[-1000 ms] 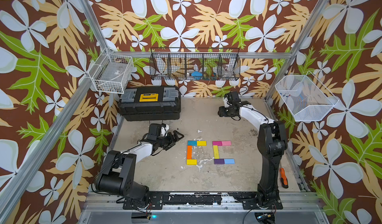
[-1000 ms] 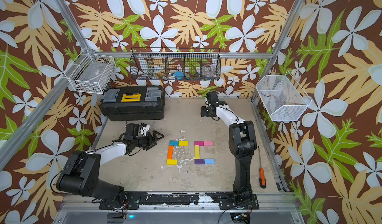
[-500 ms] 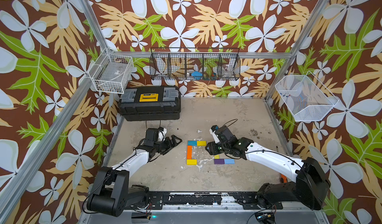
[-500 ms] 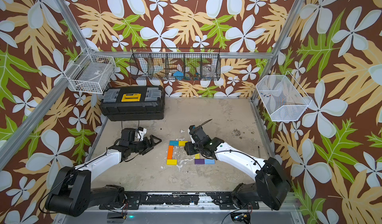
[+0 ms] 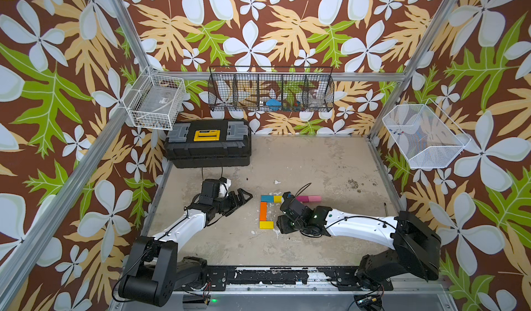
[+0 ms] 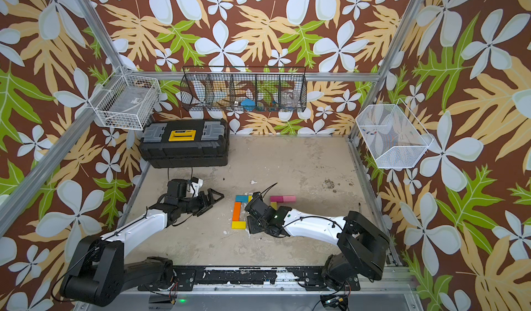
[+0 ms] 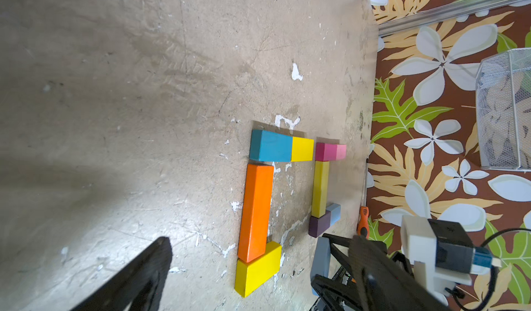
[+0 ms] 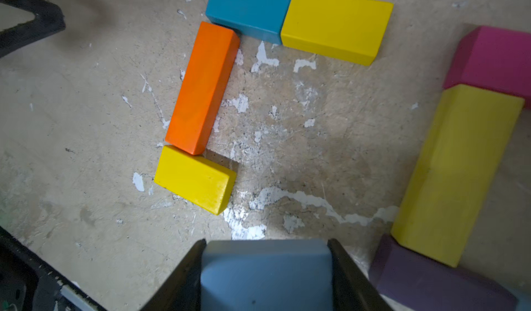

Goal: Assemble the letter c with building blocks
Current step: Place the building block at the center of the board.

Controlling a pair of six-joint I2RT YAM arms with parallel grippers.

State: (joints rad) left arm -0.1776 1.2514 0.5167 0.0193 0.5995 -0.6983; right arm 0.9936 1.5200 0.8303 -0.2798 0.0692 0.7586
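Fingers of the right gripper (image 8: 265,242) pinch a grey-blue block (image 8: 265,278) — left gripper (image 5: 240,205) gapes wide, empty.

My left arm (image 5: 184,229) and right arm (image 5: 362,229) match: smooth white forearm shells, blocky black joints and bases, thin black cables tied along them. A white mount (image 7: 416,246) carries a black camera (image 7: 451,252) on the right one. My fingers (image 7: 135,275) are black.

I have the left arm (image 5: 184,226) stretched low at centre-left, left gripper (image 5: 240,201) spread wide. The right arm (image 5: 359,227) reaches in from lower right, right gripper (image 8: 265,242) clamped on a grey-blue block (image 8: 265,278).
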